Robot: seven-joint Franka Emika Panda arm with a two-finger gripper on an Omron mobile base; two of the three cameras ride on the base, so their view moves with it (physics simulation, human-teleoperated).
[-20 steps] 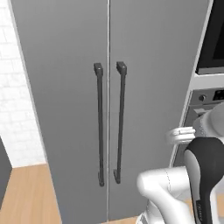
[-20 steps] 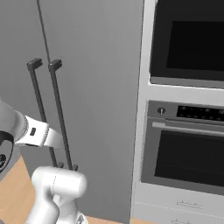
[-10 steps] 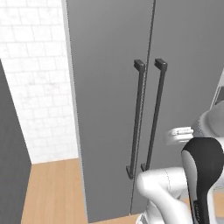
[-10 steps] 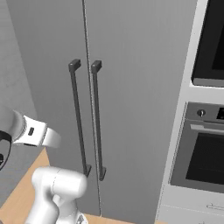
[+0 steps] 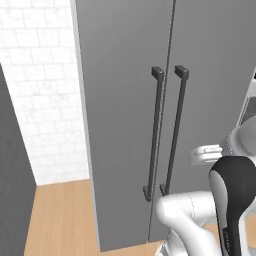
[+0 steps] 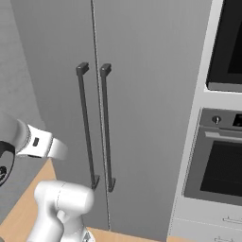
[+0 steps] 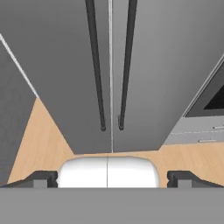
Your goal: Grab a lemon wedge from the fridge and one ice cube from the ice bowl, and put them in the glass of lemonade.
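While spread wide, hand (image 7: pixel 112 178) faces fridge (image 7: pixel 109 65)

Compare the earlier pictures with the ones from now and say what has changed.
The whole picture has slid to the right in both base views, so the base has driven or turned left; the things themselves have not moved. The fridge now stands more centred ahead, and the oven sits nearer the right edge. Both fridge doors stay shut, with the handles untouched. The tool stays open, holding nothing.
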